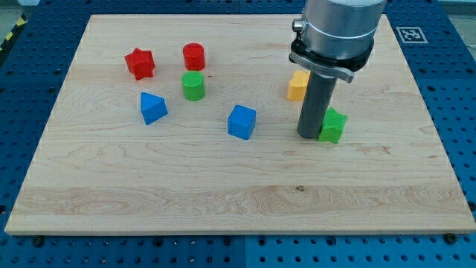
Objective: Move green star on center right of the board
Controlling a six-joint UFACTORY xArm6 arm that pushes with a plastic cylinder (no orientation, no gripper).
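Note:
The green star (334,125) lies on the wooden board (223,193), right of the middle. My tip (309,136) rests on the board and touches the star's left side. The rod rises from there toward the view's top, where the arm's grey body covers part of the board. A yellow block (297,85) sits just behind the rod, partly hidden by it.
A blue cube (242,122) lies left of my tip. A green cylinder (193,86), a red cylinder (193,56), a red star (139,63) and a blue block (152,108) stand in the upper left part of the board.

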